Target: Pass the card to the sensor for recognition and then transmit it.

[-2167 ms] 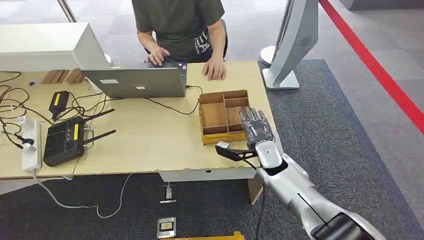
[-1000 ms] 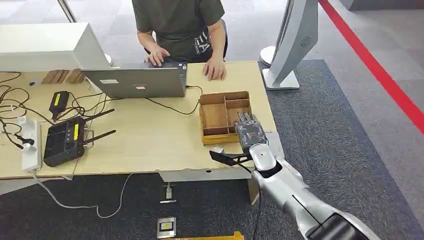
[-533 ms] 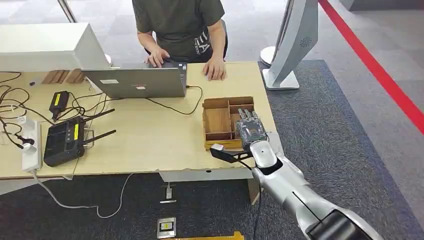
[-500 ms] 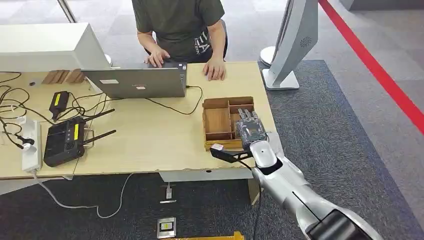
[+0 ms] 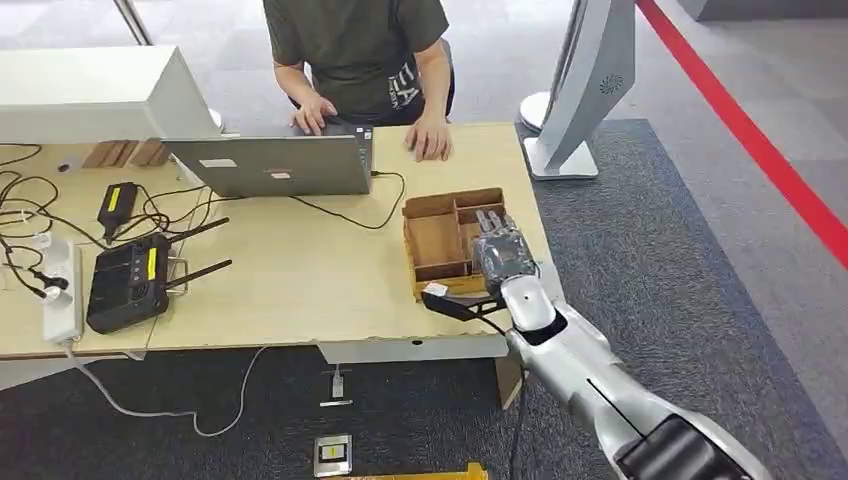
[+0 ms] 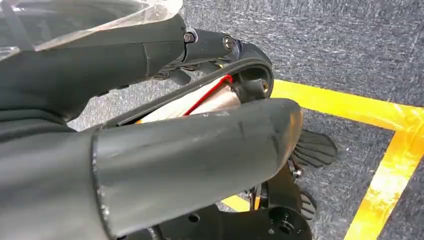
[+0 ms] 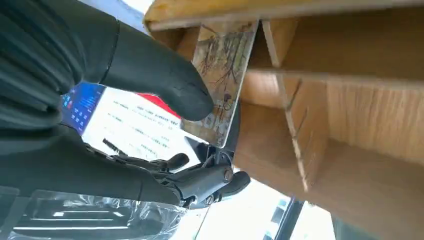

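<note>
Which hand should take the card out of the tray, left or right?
Right. The right hand is already over the wooden tray, its thumb pressing on the card standing in a compartment. The left hand hangs down by the carpet floor, away from the table.

even, bright indoor light across the pale wooden table, with soft, faint shadows. the right wrist view blows out to white glare past the divided wooden tray; the dark grey right hand close to the lens looks soft.
</note>
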### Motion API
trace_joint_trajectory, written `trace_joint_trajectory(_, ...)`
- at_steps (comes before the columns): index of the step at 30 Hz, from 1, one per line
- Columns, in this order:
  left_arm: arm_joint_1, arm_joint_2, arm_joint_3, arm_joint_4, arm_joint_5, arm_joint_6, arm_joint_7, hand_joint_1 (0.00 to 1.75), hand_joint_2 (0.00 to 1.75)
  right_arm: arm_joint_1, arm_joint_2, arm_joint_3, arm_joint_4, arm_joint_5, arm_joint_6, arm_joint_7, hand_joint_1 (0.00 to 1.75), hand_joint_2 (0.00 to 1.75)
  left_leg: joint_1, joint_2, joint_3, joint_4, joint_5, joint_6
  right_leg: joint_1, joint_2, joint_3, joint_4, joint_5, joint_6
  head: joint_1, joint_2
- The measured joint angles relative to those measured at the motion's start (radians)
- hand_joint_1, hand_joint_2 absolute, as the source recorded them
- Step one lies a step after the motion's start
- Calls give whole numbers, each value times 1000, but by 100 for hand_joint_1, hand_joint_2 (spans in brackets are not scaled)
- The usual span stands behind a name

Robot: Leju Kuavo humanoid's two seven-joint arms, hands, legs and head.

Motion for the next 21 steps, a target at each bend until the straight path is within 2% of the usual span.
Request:
trace_joint_trajectory(11, 1, 0, -2, 0, 1, 7, -3, 0, 0, -17, -23, 1, -164, 52, -30, 0, 175, 175, 0, 0, -1, 0, 0, 0, 0, 0, 0, 0, 0, 0, 0, 0)
trace_joint_trajectory(17, 1, 0, -6, 0, -3, 9, -3, 0, 0, -39, -25, 2, -188, 45, -42, -12, 175, 175, 0, 0, -1, 0, 0, 0, 0, 0, 0, 0, 0, 0, 0, 0)
trace_joint_trajectory(21, 1, 0, -8, 0, -8, 9, -3, 0, 0, -72, -23, 3, -184, -7, -57, -32, 175, 175, 0, 0, -1, 0, 0, 0, 0, 0, 0, 0, 0, 0, 0, 0)
